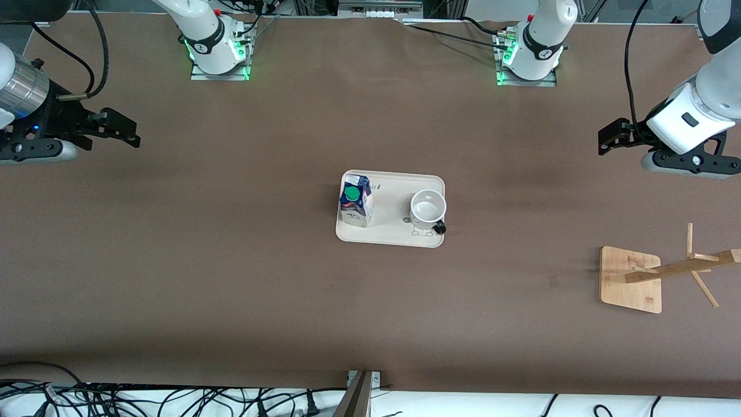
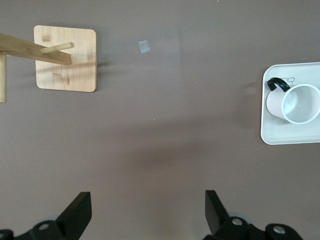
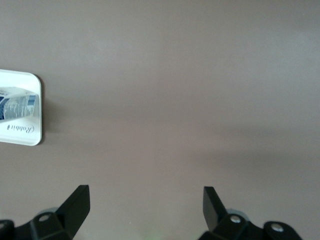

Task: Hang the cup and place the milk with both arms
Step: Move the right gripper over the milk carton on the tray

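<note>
Counted on the brown tabletop (image 1: 231, 278): one cream rectangular plastic tray (image 1: 389, 234), one small white mug with a black loop handle (image 1: 428, 209), one small gable-top milk carton with a dark blue top and round green cap (image 1: 355, 202), and one pale wooden mug rack on a square base (image 1: 631, 279).

Both the mug and the carton are stood upright in the tray at the middle of the tabletop, apart from each other, the carton toward the right arm's end and the mug toward the left arm's end. The mug's handle is turned toward the front camera. The rack is placed nearer to the front camera than the tray, at the left arm's end of the tabletop.

Two white jointed arms are seen, each with one black two-fingered hand. The left hand (image 1: 608, 139) is held in the air over bare tabletop at its own end, fingers (image 2: 77, 212) spread wide and nothing held. The right hand (image 1: 124, 132) is held likewise over bare tabletop at its end, fingers (image 3: 75, 205) spread wide and holding nothing.

Loose black cables (image 1: 116, 399) are strewn along the white edge nearest the front camera.
</note>
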Action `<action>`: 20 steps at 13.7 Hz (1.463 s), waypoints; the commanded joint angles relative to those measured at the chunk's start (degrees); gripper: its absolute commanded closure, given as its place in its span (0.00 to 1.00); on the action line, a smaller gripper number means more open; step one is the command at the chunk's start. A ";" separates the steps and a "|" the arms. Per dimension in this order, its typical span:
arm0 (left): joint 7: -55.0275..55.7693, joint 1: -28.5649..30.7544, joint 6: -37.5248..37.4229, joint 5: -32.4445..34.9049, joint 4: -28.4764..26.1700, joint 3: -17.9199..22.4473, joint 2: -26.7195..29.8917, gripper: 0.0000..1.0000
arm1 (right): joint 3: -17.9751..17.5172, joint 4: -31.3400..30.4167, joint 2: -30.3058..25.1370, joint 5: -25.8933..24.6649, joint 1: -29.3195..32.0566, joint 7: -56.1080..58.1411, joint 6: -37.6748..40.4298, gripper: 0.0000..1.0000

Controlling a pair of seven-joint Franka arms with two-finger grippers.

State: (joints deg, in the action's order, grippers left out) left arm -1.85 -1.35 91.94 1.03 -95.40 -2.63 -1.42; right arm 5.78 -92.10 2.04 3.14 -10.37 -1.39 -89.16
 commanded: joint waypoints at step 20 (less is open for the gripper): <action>2.38 0.39 -9.23 -0.94 15.95 -0.54 -9.57 0.00 | -3.05 17.13 29.76 4.69 -30.31 -46.15 -18.33 0.00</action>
State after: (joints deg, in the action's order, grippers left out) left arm -0.12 -1.37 84.21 0.98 -81.43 -2.97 -10.24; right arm 1.72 -79.45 28.00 9.18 -38.62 -44.01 -107.37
